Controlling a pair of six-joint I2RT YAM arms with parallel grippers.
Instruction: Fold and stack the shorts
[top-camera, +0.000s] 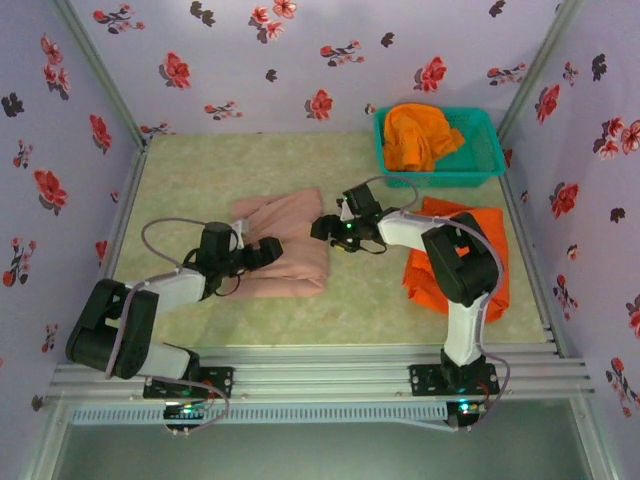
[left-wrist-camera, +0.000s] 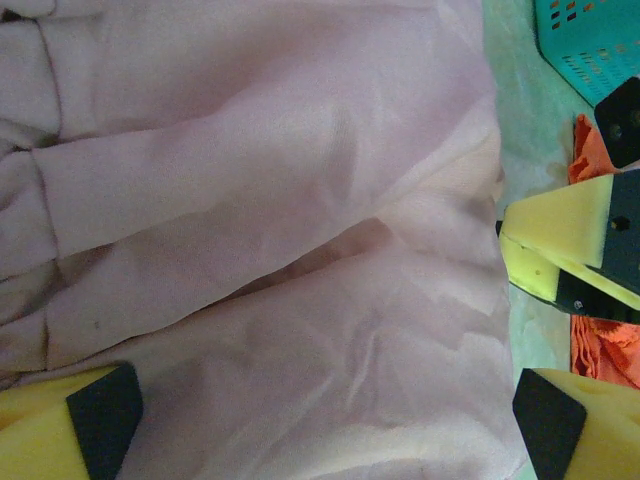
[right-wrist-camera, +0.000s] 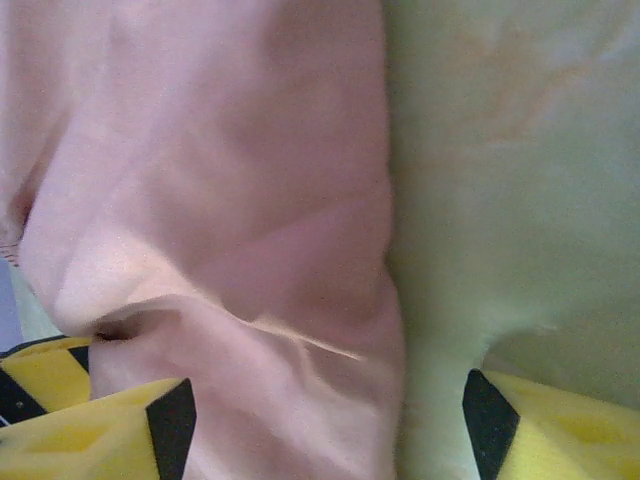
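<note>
Light and limp, the pink shorts (top-camera: 290, 235) will sag, so pinch their right edge near a corner; left gripper (top-camera: 268, 250) and right gripper (top-camera: 322, 228) both gape wide over them.

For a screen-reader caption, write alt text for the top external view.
Left tool and right tool sit at opposite sides of pink-beige shorts mid-table. Orange shorts lie under the right arm; another pair sits in a teal basket.

Teal mesh basket (top-camera: 448, 178) at far right corner of pale green counter (top-camera: 360, 300); lilac floral walls (top-camera: 300, 60) around.
</note>
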